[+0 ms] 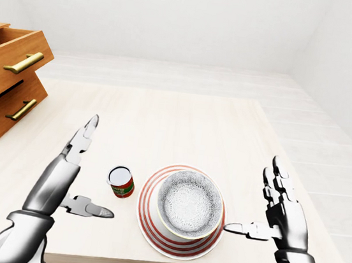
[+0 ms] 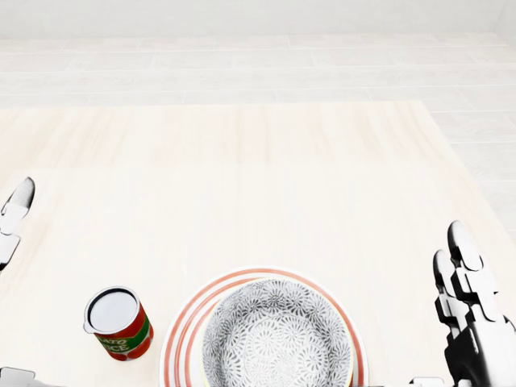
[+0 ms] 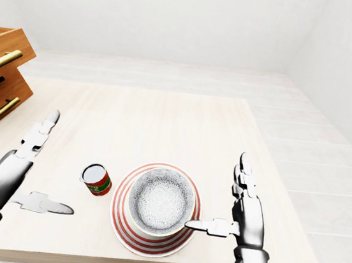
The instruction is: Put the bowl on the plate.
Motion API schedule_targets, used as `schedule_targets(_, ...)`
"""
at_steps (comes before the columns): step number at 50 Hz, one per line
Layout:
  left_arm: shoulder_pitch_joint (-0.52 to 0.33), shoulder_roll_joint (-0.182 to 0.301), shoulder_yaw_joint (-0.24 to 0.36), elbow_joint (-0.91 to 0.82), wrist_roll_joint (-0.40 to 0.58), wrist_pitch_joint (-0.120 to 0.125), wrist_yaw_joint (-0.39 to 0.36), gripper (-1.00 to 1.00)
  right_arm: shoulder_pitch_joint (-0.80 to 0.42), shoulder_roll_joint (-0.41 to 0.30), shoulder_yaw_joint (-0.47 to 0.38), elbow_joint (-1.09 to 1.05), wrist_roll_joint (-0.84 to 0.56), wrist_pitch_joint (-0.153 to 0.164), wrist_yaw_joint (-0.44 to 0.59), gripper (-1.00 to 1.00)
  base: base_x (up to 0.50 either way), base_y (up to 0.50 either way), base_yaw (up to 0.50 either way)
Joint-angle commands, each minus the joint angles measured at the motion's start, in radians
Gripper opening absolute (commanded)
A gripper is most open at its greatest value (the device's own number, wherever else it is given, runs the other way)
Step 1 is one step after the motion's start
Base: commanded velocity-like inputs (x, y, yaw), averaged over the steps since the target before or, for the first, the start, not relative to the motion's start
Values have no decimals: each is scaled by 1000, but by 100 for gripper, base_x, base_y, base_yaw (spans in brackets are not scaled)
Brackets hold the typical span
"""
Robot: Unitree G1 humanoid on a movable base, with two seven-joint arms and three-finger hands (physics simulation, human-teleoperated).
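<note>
with left robot hand [image 1: 66, 174], right robot hand [image 1: 279, 213] released beside grey patterned ceramic bowl [image 1: 189, 204] on red-ringed round plate [image 1: 148, 221], risks sweeping both off desk's [image 1: 176, 128] near edge.

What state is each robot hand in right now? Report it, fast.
Left robot hand: open, fingers spread, holding nothing, left of the can.
Right robot hand: open, holding nothing, right of the plate.

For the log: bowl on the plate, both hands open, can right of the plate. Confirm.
Wrong side: the left-eye view shows the can left of the plate. The bowl is on the plate; the left hand and right hand are open.
</note>
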Motion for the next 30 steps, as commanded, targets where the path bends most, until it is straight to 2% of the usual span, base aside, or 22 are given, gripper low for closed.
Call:
schedule_targets(1,-8,7,61,20,-105,0,9,100,10,9,-24,-47,-8,0,19,100,0,0,0)
schedule_targets(17,-11,33,132,5,-156,0,-28,100,-5,26,-111,-169,-22,0,79,100,0,0,0)
schedule_targets(30,-40,60,154,7,-153,0,-47,100,-23,37,-182,-257,-25,0,140,100,0,0,0)
